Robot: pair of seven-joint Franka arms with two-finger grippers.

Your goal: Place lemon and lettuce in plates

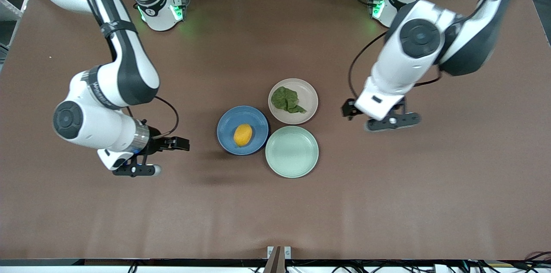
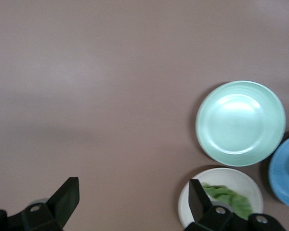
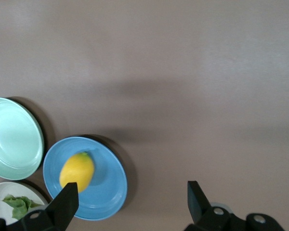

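Observation:
The yellow lemon (image 1: 243, 134) lies in the blue plate (image 1: 228, 123) mid-table. The dark green lettuce (image 1: 287, 100) lies in the beige-pink plate (image 1: 308, 92), which sits farther from the front camera. My right gripper (image 1: 135, 170) is open and empty above the bare table, toward the right arm's end from the blue plate. My left gripper (image 1: 392, 121) is open and empty above the table, toward the left arm's end from the plates. The right wrist view shows the lemon (image 3: 77, 171) in the blue plate (image 3: 106, 195). The left wrist view shows the lettuce (image 2: 229, 198).
An empty mint-green plate (image 1: 292, 151) sits nearest the front camera and touches the two other plates. It also shows in the left wrist view (image 2: 241, 122) and the right wrist view (image 3: 13, 137). The brown table (image 1: 275, 212) is bare around the plates.

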